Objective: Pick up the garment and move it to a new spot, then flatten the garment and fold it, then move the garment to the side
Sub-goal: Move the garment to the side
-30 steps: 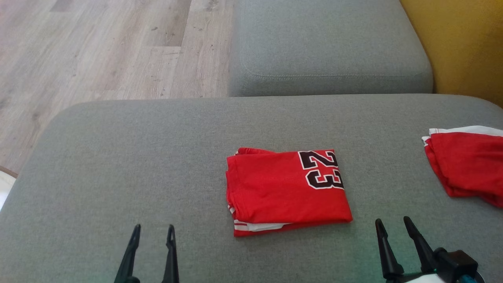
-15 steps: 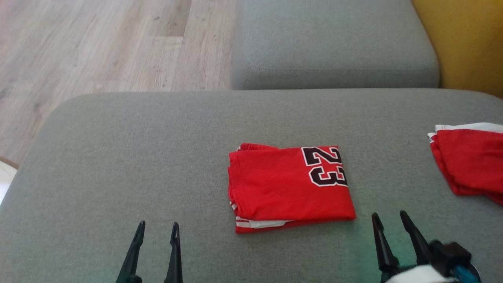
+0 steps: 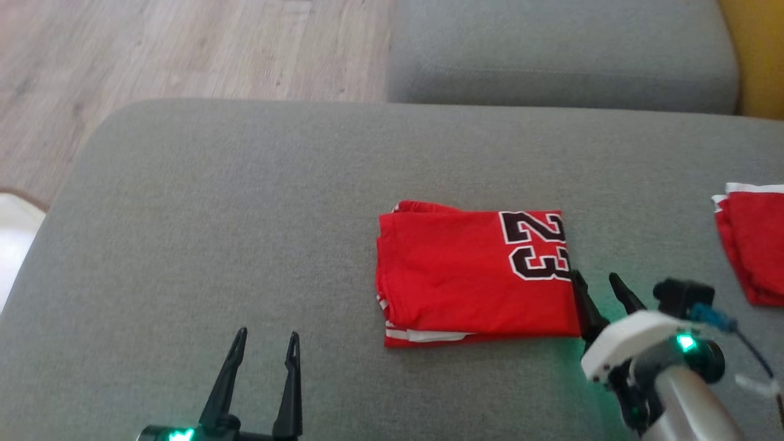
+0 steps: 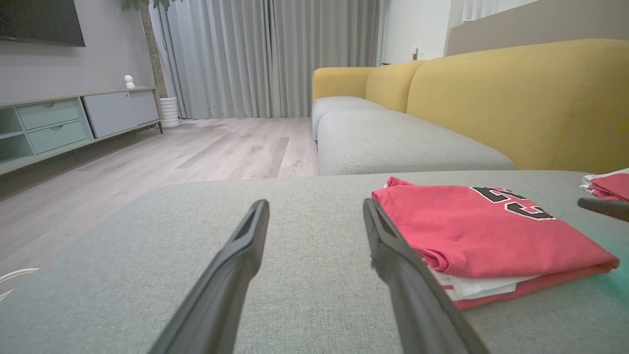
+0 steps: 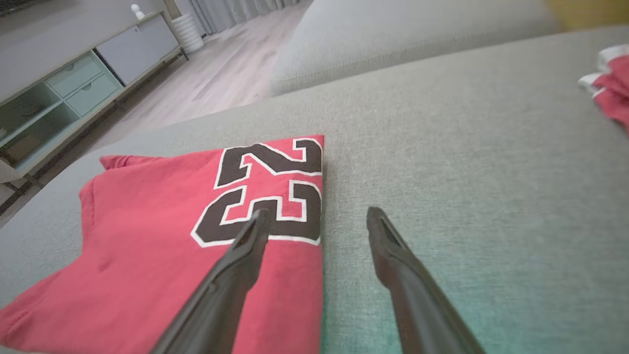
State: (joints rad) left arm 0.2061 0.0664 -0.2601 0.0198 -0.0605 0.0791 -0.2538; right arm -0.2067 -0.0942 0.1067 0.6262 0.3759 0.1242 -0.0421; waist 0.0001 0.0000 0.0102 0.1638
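The garment (image 3: pixel 474 275) is a red jersey with a black "23", folded into a neat rectangle in the middle of the grey cushion (image 3: pixel 214 214). My right gripper (image 3: pixel 599 282) is open at its right edge; in the right wrist view (image 5: pixel 317 221) one finger hangs over the jersey (image 5: pixel 196 231) and the other over bare cushion. My left gripper (image 3: pixel 266 342) is open near the cushion's front, left of the jersey and apart from it. In the left wrist view (image 4: pixel 314 211) the jersey (image 4: pixel 481 231) lies just right of my open fingers.
A second folded red garment (image 3: pixel 750 245) lies at the cushion's right edge. Behind is another grey seat cushion (image 3: pixel 551 55) with a yellow backrest (image 4: pixel 516 98). Wooden floor (image 3: pixel 153 49) lies to the left, and a TV cabinet (image 4: pixel 59 123) stands across the room.
The head camera has shifted. My right gripper has moved forward and left, up to the jersey's right edge. The left gripper has kept its place and both stay open.
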